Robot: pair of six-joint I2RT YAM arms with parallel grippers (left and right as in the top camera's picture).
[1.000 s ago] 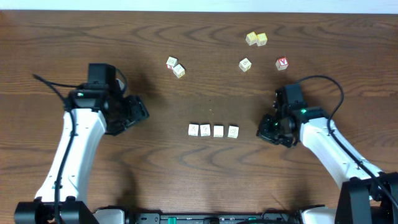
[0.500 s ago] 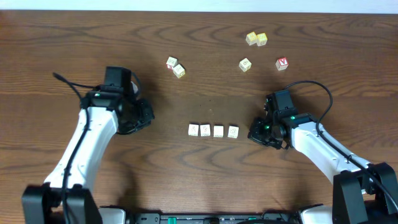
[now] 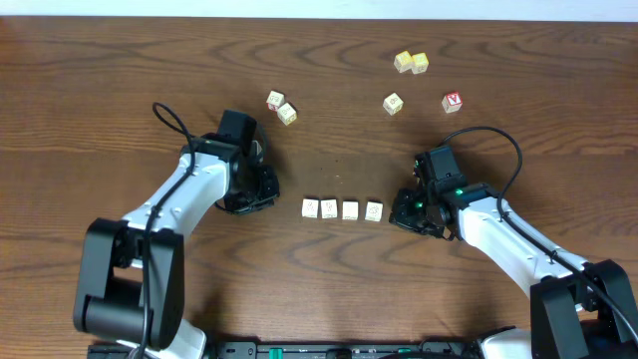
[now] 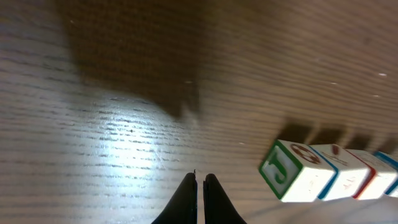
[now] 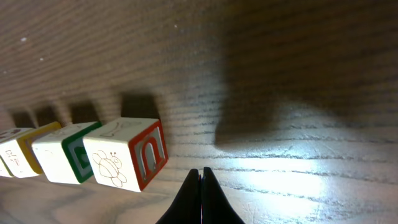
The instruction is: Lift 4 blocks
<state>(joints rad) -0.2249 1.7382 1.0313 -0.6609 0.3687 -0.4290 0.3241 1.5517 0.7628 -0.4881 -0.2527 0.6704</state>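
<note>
Four alphabet blocks (image 3: 342, 209) sit unlifted in a row; left gripper (image 3: 269, 192) at their nine o'clock, right gripper (image 3: 398, 211) at three, both closed, empty.

The left arm (image 3: 184, 194) and right arm (image 3: 503, 234) have white tubular links between black joint housings. A thin black cable (image 3: 171, 115) loops from each wrist, toward 10 o'clock on the left. The right wrist shows a green light (image 3: 459, 192). The left claw (image 4: 199, 177) and right claw (image 5: 200, 171) have slim, black, tapered fingers.
</note>
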